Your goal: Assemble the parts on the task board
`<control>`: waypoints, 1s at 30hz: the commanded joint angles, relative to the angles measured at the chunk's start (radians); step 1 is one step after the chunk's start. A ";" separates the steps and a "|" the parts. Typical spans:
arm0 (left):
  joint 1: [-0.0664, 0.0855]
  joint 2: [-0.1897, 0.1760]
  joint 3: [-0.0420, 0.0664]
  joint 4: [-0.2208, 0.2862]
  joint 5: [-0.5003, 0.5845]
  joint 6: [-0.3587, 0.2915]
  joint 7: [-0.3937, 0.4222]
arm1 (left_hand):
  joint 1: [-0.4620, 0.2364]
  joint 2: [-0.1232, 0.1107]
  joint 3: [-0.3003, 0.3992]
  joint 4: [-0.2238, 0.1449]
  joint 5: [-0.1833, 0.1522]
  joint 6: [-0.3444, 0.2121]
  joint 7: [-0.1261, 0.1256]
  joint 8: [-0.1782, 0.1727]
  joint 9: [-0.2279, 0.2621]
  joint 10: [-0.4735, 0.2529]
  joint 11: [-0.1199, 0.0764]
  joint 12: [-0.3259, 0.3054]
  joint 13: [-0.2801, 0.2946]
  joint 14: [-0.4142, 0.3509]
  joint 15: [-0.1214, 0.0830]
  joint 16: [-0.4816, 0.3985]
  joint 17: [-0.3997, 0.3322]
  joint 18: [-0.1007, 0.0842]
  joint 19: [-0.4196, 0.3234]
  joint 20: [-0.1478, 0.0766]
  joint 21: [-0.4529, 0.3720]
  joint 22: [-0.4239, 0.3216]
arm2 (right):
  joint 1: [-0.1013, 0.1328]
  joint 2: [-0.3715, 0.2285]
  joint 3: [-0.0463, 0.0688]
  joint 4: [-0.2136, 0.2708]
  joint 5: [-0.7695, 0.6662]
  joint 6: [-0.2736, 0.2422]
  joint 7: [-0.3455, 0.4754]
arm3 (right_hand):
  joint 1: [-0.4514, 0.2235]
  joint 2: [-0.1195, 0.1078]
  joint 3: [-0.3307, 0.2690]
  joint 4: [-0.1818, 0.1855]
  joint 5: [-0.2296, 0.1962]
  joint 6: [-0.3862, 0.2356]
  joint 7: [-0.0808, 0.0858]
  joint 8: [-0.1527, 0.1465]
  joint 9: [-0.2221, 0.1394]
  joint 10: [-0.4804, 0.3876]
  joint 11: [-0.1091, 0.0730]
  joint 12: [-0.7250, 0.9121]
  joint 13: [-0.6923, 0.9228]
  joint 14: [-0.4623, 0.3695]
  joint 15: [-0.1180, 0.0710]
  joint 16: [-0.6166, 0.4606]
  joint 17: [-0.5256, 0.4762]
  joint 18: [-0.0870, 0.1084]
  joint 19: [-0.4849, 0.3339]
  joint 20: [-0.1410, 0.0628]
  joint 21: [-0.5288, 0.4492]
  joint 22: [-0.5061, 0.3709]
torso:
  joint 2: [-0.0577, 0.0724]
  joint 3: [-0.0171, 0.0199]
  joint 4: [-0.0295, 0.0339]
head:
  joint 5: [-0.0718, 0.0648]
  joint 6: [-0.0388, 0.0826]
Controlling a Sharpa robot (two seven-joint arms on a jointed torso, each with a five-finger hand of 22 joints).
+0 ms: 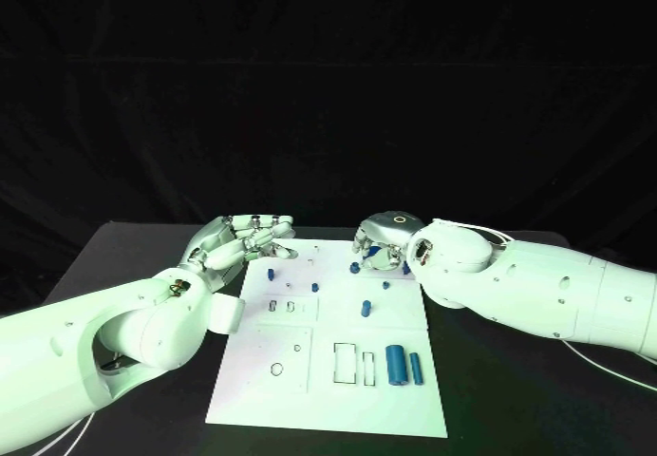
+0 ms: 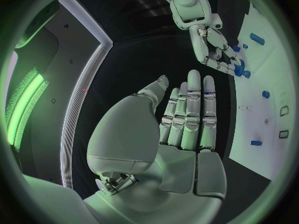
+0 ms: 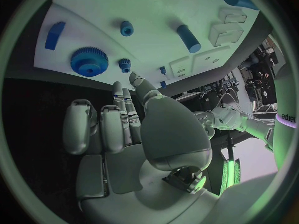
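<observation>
The white task board lies in the middle of the black table. Small blue parts stand on its far half, and two blue cylinders lie near its right edge. My left hand hovers over the board's far left corner, fingers straight and side by side, palm bare. My right hand hangs over the far right corner above a blue gear, with a small gear beside it. Its fingers reach toward the gears and hold nothing.
A blue block, a short peg and a longer cylinder sit on the board beside and in front of the gears. Outlined slots mark the board's near half. Black table stretches to either side of the board.
</observation>
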 commanded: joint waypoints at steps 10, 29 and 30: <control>0.005 0.000 0.001 0.008 -0.006 0.021 -0.002 | -0.011 -0.007 0.003 0.001 0.001 0.005 0.002 -0.011 0.000 0.005 0.000 -0.012 0.001 -0.009 0.000 0.011 0.007 0.018 0.003 -0.002 0.009 0.002 | 0.001 0.032 -0.001 -0.031 -0.050 0.054 -0.027 | -0.015 -0.029 0.074 0.014 0.005 0.019 -0.001 0.001 0.005 0.015 -0.003 0.003 0.002 0.057 -0.002 0.015 0.007 -0.017 0.003 0.002 0.016 0.021 | 0.012 0.0004 0.0007 | -0.004 0.005; 0.009 -0.007 0.001 0.017 -0.009 0.021 -0.006 | -0.016 -0.009 0.001 0.002 0.001 0.004 0.003 -0.014 0.000 0.005 0.002 -0.016 0.001 -0.015 0.002 0.016 0.012 0.018 -0.001 -0.001 0.011 0.003 | -0.003 0.059 -0.004 -0.057 -0.050 0.081 -0.024 | -0.025 -0.043 0.103 0.023 0.006 0.024 0.000 0.001 0.007 0.018 -0.004 0.001 0.002 0.055 -0.001 0.020 0.009 -0.015 -0.006 0.003 0.011 0.014 | 0.022 -0.0006 0.0002 | 0.004 0.004; 0.010 -0.007 0.002 0.017 -0.009 0.020 -0.006 | -0.016 -0.009 0.001 0.002 0.001 0.004 0.003 -0.014 0.000 0.005 0.002 -0.016 0.001 -0.015 0.002 0.016 0.012 0.018 -0.001 -0.001 0.011 0.003 | -0.003 0.060 -0.004 -0.058 -0.049 0.082 -0.023 | -0.026 -0.044 0.108 0.026 0.006 0.024 0.000 0.001 0.008 0.020 -0.004 0.002 0.002 0.056 -0.001 0.021 0.011 -0.014 -0.007 0.003 0.011 0.013 | 0.022 -0.0007 0.0003 | 0.004 0.004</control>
